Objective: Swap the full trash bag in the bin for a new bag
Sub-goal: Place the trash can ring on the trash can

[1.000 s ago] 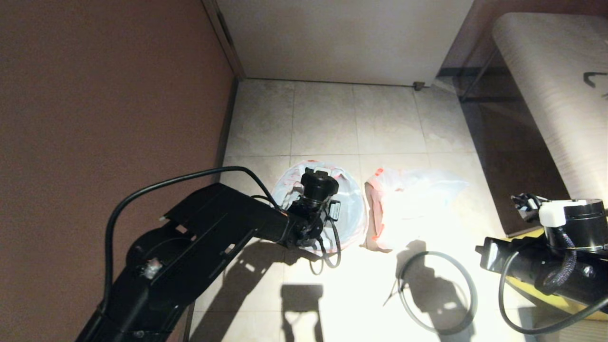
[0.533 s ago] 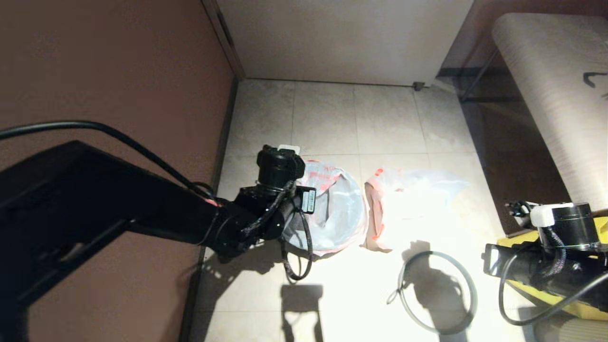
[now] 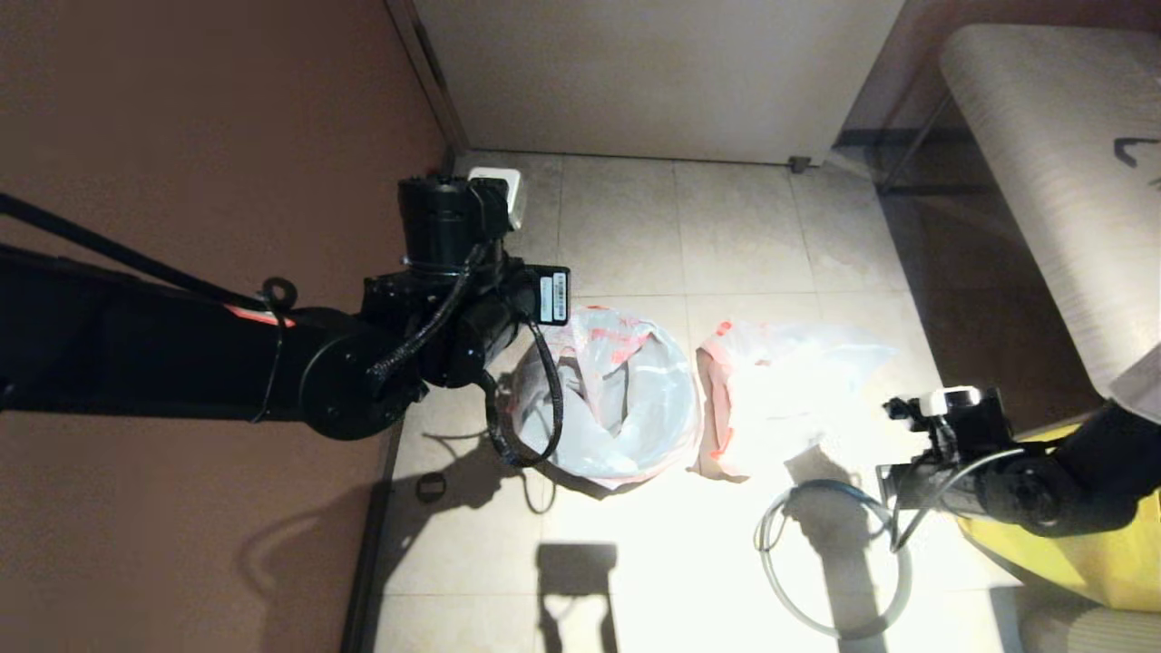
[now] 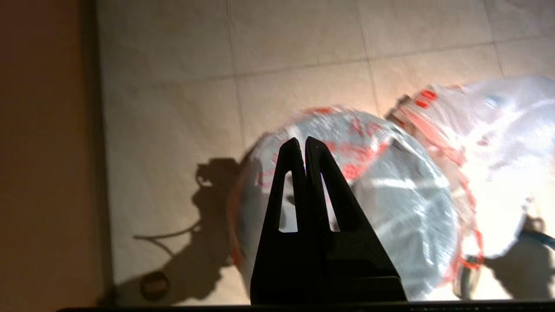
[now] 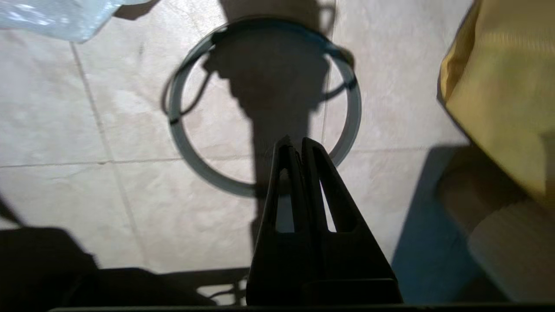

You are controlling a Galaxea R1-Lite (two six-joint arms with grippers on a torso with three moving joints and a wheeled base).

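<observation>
The new bag (image 3: 635, 399) (image 4: 403, 203) lines the bin with its mouth spread open. The bin's black wall is hidden under it. To its right on the floor lies the full trash bag (image 3: 780, 381) (image 4: 498, 164), bulging and bright. The bin's grey hoop (image 3: 782, 613) (image 5: 186, 151) lies loose on the tiles in front of the full bag. My left gripper (image 4: 305, 143) hangs shut and empty, high over the lined bin's left edge. My right gripper (image 5: 295, 145) is shut and empty above the hoop's near side.
A brown wall (image 3: 181, 136) runs close along the left, and a white door (image 3: 653, 73) closes the back. A wood-look bench (image 3: 1061, 181) stands at the right, with a big yellow bag (image 3: 1088, 562) (image 5: 498, 86) under my right arm. A small dark ring (image 3: 433, 487) lies by the wall.
My left arm has risen out of the bin and pulled back toward the left wall. My right arm has swung left and down, over the hoop.
</observation>
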